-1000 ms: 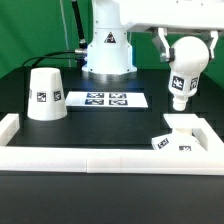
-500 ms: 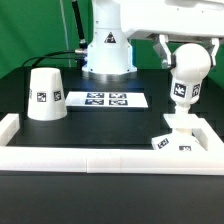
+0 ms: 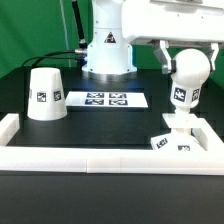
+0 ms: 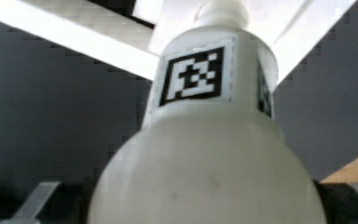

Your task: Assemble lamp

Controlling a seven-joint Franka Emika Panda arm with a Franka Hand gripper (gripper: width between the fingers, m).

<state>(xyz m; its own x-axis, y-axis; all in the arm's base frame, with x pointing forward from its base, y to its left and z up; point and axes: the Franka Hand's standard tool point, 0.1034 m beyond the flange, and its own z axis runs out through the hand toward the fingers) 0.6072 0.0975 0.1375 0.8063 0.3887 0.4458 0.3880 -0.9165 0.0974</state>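
My gripper (image 3: 190, 60) is shut on the round head of the white bulb (image 3: 183, 92) and holds it nearly upright, stem down. The stem's lower end meets the top of the flat square base (image 3: 176, 138), which lies at the exterior view's right against the white fence; I cannot tell if it is seated. The wrist view is filled by the bulb (image 4: 202, 120) with its tag, the gripper (image 4: 202, 208) clamped round its head, a dark finger (image 4: 34, 202) showing at each side. The cone shade (image 3: 45, 94) stands apart at the exterior view's left.
The marker board (image 3: 106, 99) lies flat in the middle. A white fence (image 3: 90, 158) runs along the front and both sides. The robot's white pedestal (image 3: 108, 50) stands at the back, with black cables beside it.
The gripper has carried the bulb down, so its stem now reaches the base.
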